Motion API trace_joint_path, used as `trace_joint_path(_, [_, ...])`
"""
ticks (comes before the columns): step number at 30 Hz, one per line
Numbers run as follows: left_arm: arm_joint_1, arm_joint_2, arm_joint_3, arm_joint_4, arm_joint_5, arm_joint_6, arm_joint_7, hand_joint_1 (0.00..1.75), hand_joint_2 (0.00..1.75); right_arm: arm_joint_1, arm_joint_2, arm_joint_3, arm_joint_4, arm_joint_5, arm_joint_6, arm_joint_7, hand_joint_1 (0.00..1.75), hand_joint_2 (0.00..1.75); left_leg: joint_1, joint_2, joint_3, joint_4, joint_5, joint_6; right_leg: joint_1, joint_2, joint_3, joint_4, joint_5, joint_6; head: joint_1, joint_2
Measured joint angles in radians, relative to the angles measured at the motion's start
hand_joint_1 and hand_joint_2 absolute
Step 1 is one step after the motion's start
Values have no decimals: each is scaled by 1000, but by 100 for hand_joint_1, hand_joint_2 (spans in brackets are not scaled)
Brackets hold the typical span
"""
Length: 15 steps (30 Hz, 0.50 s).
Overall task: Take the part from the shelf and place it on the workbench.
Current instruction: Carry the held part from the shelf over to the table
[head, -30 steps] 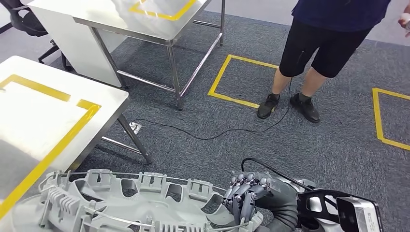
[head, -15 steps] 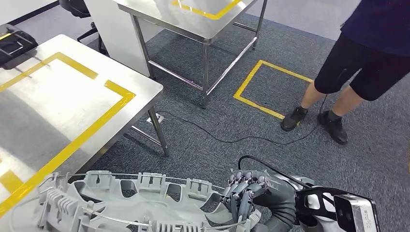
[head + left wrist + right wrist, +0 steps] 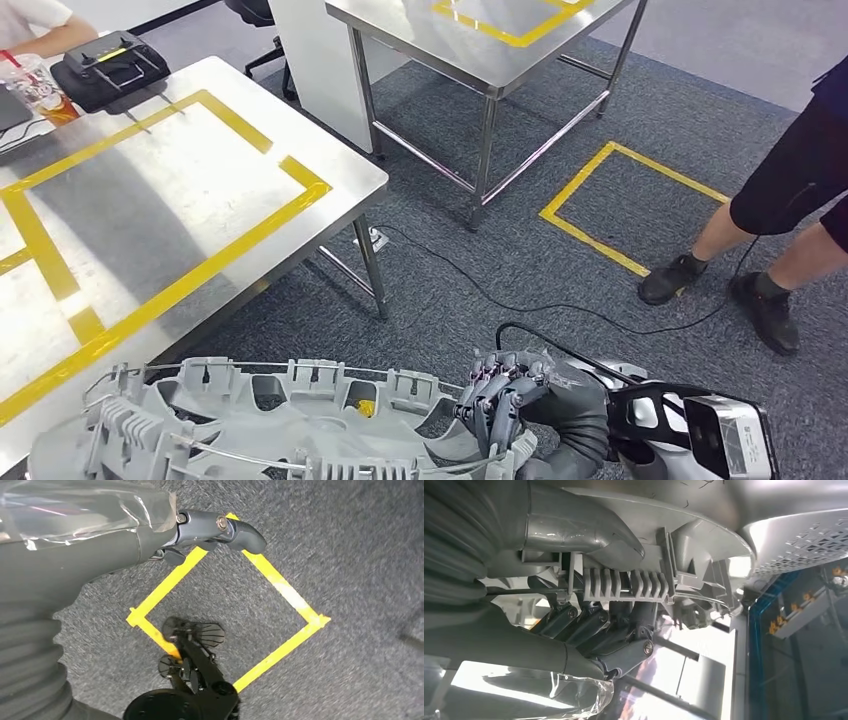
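Worktop, steel with yellow tape, upper left of frame, near. Part, grey ribbed ring, low centre-left, off the shelf and carried just short of worktop edge. Right hand clamped on part's right rim, fingers curled over. Left hand hanging over carpet, fingers apart, nothing held. Step judged: transport. Next: close in, lift above surface, lower inside tape, release.

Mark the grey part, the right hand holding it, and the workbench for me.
grey part (image 3: pixel 250 430): head view, on its ribbed inner face.
right hand (image 3: pixel 505 400): head view, on the fingers curled over the part's rim.
workbench (image 3: pixel 170 190): head view, on the bare steel top inside the yellow tape.
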<state>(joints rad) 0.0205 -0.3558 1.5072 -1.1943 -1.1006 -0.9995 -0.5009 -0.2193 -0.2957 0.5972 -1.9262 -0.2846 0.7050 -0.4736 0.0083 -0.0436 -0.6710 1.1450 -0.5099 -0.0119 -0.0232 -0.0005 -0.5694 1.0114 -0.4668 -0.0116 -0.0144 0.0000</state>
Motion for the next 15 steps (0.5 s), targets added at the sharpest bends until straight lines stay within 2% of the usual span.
trace_joint_path(1, [-2,0,0,0,0,0,0,0,175,0,0,1,0,-1,0,0,169,175,1,21,-37,74,-34,-3,4,-13,0,0,-2,-3,-2,0])
trace_joint_path(2, [-2,0,0,0,0,1,0,0,175,0,0,2,1,-1,0,0,169,175,3,31,-69,135,-55,-4,6,-27,1,0,-4,-5,-2,0])
trace_joint_path(3, [-1,0,0,0,0,1,0,0,175,0,0,3,2,-1,0,0,169,175,4,35,-85,165,-59,-5,8,-40,1,0,-5,-7,-2,0])
trace_joint_path(4, [-1,-1,0,0,0,2,0,0,175,0,0,4,3,-2,0,0,169,175,4,38,-79,150,-42,-4,10,-53,3,0,-7,-7,-2,0])
trace_joint_path(5, [0,-1,0,0,0,3,0,0,175,-1,0,4,4,-3,0,0,169,175,3,47,-51,95,-10,-2,11,-66,6,0,-9,-7,-2,0])
trace_joint_path(7, [-1,1,0,-1,0,3,0,0,175,-4,0,5,5,-4,0,0,169,175,-3,89,29,-52,50,10,17,-88,14,1,-16,-4,-1,0])
trace_joint_path(8, [-2,1,0,-1,1,2,0,0,175,-7,1,5,5,-6,0,0,169,175,-7,107,54,-100,64,16,20,-97,17,1,-19,-1,-1,0])
trace_joint_path(9, [-2,1,0,-2,3,2,0,0,175,-8,1,5,5,-7,0,0,169,175,-11,117,65,-123,67,21,22,-105,19,1,-21,3,0,0])
trace_joint_path(11, [0,1,0,-3,8,1,1,0,175,-12,3,6,5,-8,1,0,169,175,-14,100,65,-131,68,27,23,-124,23,-4,-25,12,0,0])
trace_joint_path(12, [1,1,0,-3,10,1,1,0,175,-14,4,7,5,-8,1,0,169,175,-12,87,72,-139,72,31,23,-122,25,-2,-29,16,2,0])
trace_joint_path(13, [1,0,0,-4,11,1,2,0,175,-16,5,8,5,-9,1,1,169,175,-8,74,81,-148,77,36,22,-104,22,12,-38,18,2,0])
trace_joint_path(14, [0,0,0,-4,12,1,3,0,175,-18,6,8,6,-10,1,1,169,175,-3,61,90,-157,83,40,20,-76,8,48,-56,18,4,0])
trace_joint_path(15, [-2,-1,0,-5,12,1,3,0,175,-19,5,9,7,-10,1,1,169,175,1,47,94,-161,86,43,17,-43,-20,108,-81,15,7,0])
